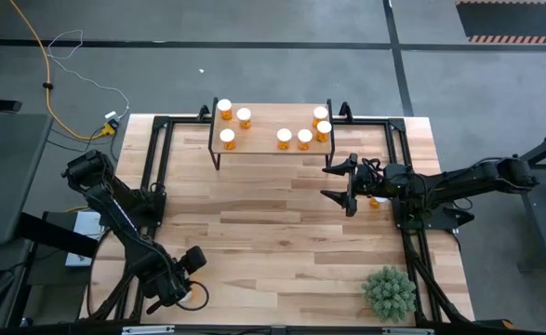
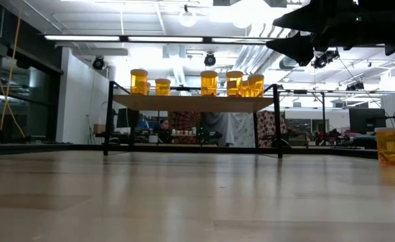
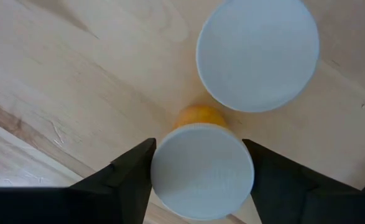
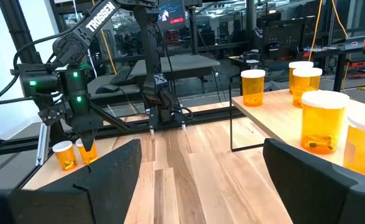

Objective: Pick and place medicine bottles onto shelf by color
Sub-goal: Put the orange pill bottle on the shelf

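"trossen" on left arm (image 4: 83, 31)

L fingers (image 3: 132, 168) down; R fingers (image 4: 120, 165) apart

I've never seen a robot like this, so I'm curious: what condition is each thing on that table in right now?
Shelf bottles: seven, upright, on the shelf.
Bottle by the right arm: upright on the table, untouched.
Front-left bottles: two, upright, capped.
Left end effector: around one front-left bottle.
Right end effector: open, empty.

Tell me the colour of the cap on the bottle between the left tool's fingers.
White, on an orange bottle; the left wrist view shows it best.
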Robot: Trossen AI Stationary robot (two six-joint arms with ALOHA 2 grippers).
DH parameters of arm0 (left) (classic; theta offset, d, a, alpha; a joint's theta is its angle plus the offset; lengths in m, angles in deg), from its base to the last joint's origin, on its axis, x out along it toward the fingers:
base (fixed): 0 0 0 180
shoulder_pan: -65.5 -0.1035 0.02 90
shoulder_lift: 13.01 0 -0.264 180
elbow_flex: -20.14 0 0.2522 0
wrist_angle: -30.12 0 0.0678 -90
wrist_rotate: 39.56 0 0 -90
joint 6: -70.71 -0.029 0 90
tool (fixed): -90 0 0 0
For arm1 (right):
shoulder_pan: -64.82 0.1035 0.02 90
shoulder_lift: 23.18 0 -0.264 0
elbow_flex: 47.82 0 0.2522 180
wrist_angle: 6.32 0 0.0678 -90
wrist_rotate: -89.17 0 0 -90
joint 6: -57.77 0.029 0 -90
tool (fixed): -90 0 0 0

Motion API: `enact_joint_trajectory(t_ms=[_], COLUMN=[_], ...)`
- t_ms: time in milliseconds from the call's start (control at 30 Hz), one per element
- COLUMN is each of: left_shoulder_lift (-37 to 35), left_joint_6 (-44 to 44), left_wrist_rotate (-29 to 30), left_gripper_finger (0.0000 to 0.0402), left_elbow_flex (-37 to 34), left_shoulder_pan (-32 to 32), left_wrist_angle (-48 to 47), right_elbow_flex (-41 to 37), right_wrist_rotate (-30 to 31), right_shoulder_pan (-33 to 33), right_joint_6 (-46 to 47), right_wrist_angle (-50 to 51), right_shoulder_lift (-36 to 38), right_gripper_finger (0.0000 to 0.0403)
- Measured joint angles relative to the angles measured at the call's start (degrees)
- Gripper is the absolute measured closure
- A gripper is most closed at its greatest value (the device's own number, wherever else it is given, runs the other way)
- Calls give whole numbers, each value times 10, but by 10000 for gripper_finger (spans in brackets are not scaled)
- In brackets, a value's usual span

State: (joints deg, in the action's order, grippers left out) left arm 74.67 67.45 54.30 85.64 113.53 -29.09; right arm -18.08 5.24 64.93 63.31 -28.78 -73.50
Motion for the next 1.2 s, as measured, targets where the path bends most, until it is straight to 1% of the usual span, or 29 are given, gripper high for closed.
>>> enact_joint_trajectory(t_ms=[300, 500, 633, 767, 833, 900, 1000, 1067, 1200], left_shoulder_lift=[-5, -34, -80, -121, -135, -138, -135, -122, -88], left_joint_6=[-4, 8, 41, 67, 56, 32, -3, -27, -38], left_wrist_rotate=[29, 32, 58, 138, 172, 194, 204, 206, 191], left_gripper_finger=[189, 190, 190, 190, 190, 190, 190, 190, 190], left_elbow_flex=[0, 0, 3, 37, 67, 102, 163, 208, 308], left_shoulder_pan=[-7, -46, -89, -151, -192, -241, -318, -373, -488], left_wrist_angle=[-2, -28, -60, -116, -137, -140, -142, -141, -142], right_elbow_flex=[0, 0, 0, 0, 0, 0, 0, 0, 0], right_wrist_rotate=[0, 0, 0, 0, 0, 0, 0, 0, 0], right_shoulder_pan=[0, 0, 0, 0, 0, 0, 0, 0, 0], right_joint_6=[0, 0, 0, -2, -2, -2, -1, 0, 0], right_wrist_angle=[0, 0, 0, 0, 0, -2, -4, -7, -9], right_shoulder_lift=[0, 0, 0, 0, 0, 0, 0, 0, 0], right_gripper_finger=[75, 75, 75, 75, 75, 75, 75, 75, 75])
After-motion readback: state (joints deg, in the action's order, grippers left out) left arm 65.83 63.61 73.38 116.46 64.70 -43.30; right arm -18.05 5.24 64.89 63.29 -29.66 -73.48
